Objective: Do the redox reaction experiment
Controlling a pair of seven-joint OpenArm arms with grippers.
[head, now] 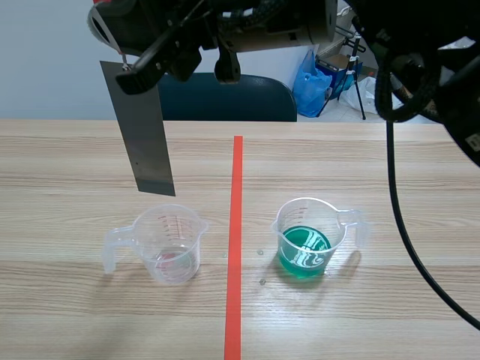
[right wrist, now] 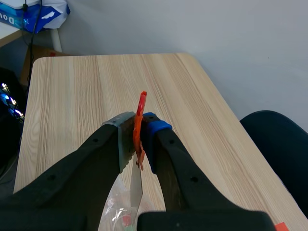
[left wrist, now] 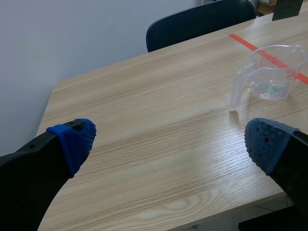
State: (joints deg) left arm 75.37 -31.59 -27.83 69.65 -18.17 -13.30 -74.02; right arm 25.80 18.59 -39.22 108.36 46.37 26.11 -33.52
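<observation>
The right fingers [head: 154,64], at the upper left of the frame, were clamped shut on a red clip holding a grey metal strip [head: 148,139]. The strip hung above the clear cup [head: 169,244], left of the red tape line [head: 236,225]. The cup of green liquid [head: 306,240] stood right of that line on the bench [head: 75,315]. The left fingers [left wrist: 72,142] were spread wide, holding nothing.

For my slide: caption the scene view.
Right tool holds a metal sheet above the clear cup, beside the green-liquid cup.
</observation>
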